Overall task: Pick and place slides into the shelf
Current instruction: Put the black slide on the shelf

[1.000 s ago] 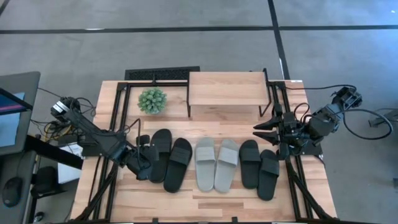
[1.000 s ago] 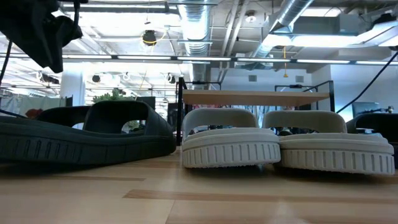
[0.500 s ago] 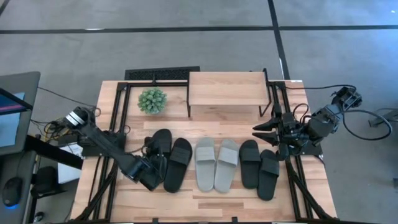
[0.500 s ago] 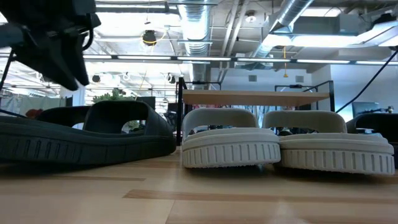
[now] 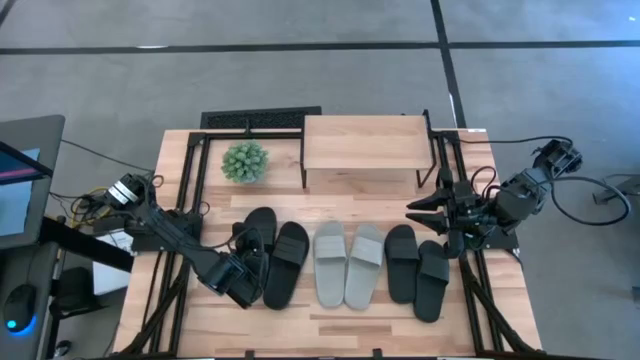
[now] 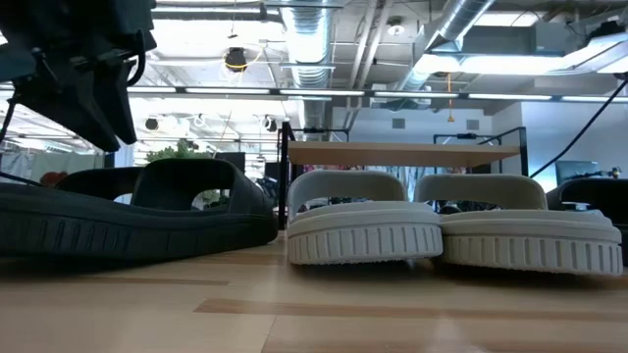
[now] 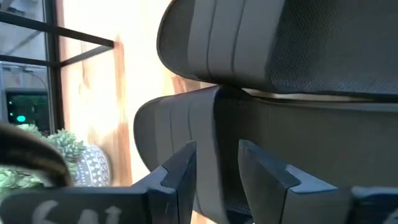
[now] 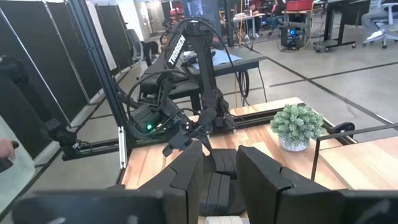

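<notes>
Jaws of the left gripper (image 5: 243,290) stand a little apart, holding nothing, above the strap of a black slide (image 5: 257,240) near the bench's left front; the right gripper (image 5: 424,216), also part open and empty, waits near the right edge. Six slides (image 5: 348,262) lie in a row before the empty shelf (image 5: 363,143). They look like light, matte, bendy foam with ribbed soles, so I think the wide strap or the sole edge gives the best hold.

open-plan office lab — exposed ceiling ducts (image 6: 324,44), desks (image 8: 249,59), black partitions (image 8: 37,68).
</notes>
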Controlling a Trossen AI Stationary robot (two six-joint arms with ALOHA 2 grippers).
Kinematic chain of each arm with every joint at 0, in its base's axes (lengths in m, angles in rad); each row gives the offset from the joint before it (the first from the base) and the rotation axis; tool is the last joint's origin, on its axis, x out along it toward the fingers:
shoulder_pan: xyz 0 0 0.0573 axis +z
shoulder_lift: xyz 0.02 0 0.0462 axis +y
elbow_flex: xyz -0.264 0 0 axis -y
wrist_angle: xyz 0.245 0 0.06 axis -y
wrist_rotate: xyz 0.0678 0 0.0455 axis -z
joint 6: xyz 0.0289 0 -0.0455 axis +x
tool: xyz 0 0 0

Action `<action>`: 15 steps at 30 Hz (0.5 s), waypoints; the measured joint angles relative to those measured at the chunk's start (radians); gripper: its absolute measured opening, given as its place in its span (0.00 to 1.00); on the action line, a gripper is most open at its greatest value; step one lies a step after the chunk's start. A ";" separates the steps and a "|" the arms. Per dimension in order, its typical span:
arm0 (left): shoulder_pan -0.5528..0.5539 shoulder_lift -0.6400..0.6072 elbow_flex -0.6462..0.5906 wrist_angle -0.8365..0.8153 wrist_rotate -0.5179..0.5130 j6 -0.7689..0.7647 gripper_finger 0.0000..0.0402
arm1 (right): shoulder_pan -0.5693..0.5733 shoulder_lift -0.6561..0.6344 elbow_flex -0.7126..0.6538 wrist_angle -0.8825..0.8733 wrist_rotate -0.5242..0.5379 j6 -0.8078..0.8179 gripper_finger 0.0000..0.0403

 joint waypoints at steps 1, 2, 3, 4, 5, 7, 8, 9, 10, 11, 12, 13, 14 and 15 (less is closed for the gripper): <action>0.005 0.000 0.000 0.002 -0.001 0.000 0.27 | 0.000 0.000 0.000 -0.006 -0.001 0.000 0.22; 0.009 0.000 0.000 0.007 0.001 0.001 0.27 | 0.000 0.000 0.000 -0.013 -0.006 0.000 0.22; 0.014 0.000 0.000 0.011 0.012 -0.001 0.27 | 0.000 0.000 0.000 -0.021 -0.012 0.000 0.22; 0.021 0.000 0.004 0.010 0.037 -0.014 0.27 | 0.000 0.000 0.000 -0.026 -0.021 0.000 0.22; 0.030 0.000 0.006 0.007 0.067 -0.033 0.27 | 0.000 0.000 0.000 -0.032 -0.024 0.000 0.22; 0.043 -0.001 0.006 0.007 0.112 -0.062 0.27 | 0.000 0.000 0.000 -0.047 -0.027 0.000 0.22; 0.047 -0.001 0.006 0.007 0.128 -0.072 0.27 | 0.000 0.000 0.000 -0.055 -0.027 0.000 0.22; 0.049 -0.001 0.006 0.008 0.132 -0.082 0.27 | 0.000 0.000 0.000 -0.063 -0.027 0.000 0.22; 0.051 -0.001 0.006 0.010 0.132 -0.090 0.28 | 0.000 0.000 0.000 -0.069 -0.027 -0.001 0.22; 0.051 -0.001 0.006 0.013 0.132 -0.092 0.28 | 0.000 0.000 0.000 -0.072 -0.027 0.000 0.22; 0.050 -0.001 0.006 0.021 0.133 -0.093 0.29 | 0.000 0.000 0.000 -0.074 -0.027 0.000 0.22; 0.049 -0.001 0.006 0.029 0.133 -0.092 0.31 | 0.000 0.000 0.000 -0.077 -0.027 0.000 0.22; 0.049 -0.001 0.006 0.035 0.133 -0.091 0.32 | 0.000 0.000 0.000 -0.079 -0.027 0.000 0.22; 0.049 -0.001 0.006 0.035 0.132 -0.091 0.34 | 0.000 0.000 0.000 -0.082 -0.027 0.000 0.22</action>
